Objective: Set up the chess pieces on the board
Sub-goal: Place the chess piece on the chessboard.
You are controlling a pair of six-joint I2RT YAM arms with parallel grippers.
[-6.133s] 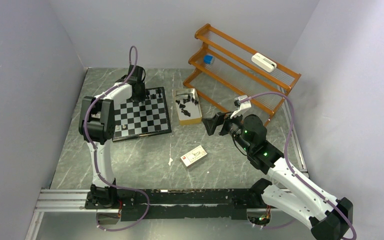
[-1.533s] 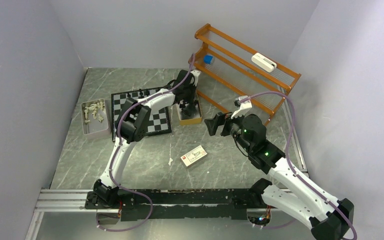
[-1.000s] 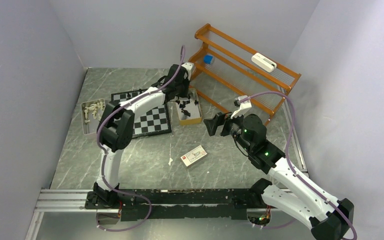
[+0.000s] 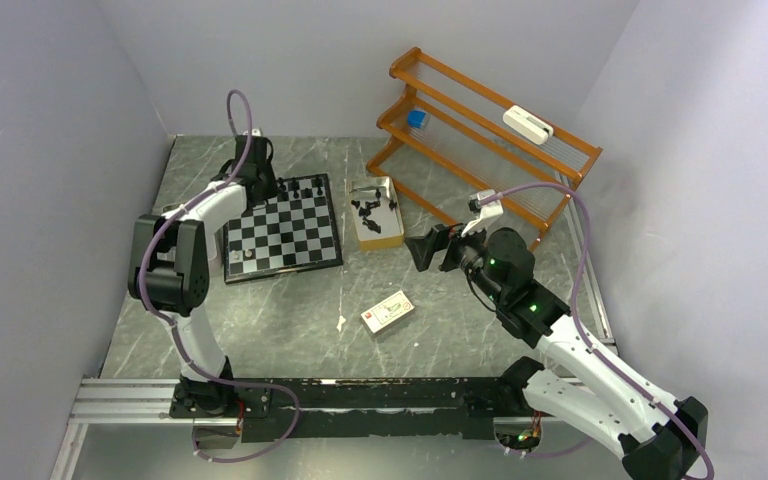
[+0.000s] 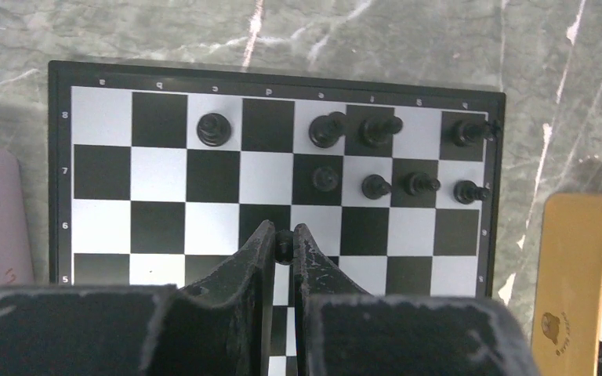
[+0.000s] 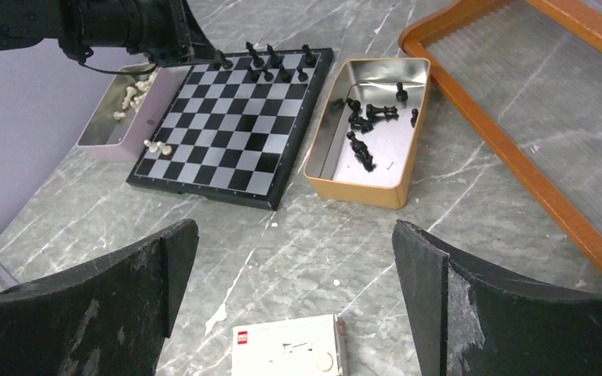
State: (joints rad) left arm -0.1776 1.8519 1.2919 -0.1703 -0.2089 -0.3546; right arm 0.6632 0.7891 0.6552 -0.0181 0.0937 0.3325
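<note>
The board point(image 4: 282, 232) lies at the left of the table, with several black chess pieces point(image 5: 375, 186) standing on its two far rows. My left gripper point(image 5: 284, 232) hovers over the board's far left part point(image 4: 260, 188), shut on a small black piece point(image 5: 284, 247) pinched between its fingertips. More black pieces point(image 6: 359, 119) lie in the tan tin point(image 6: 357, 192) right of the board. Two pale pieces point(image 6: 157, 146) stand on the board's left edge. My right gripper point(image 6: 294, 231) is open and holds nothing, well right of the tin point(image 4: 418, 250).
A pale pink tin point(image 6: 98, 137) with pale pieces sits left of the board. A white card box point(image 4: 387, 311) lies in front of the right gripper. An orange wooden rack point(image 4: 490, 140) stands at the back right, carrying a blue block point(image 4: 417, 118) and a white object point(image 4: 527, 124).
My left arm has swung left from the tan tin to above the board's far left, carrying a black piece. The right arm has not moved.
</note>
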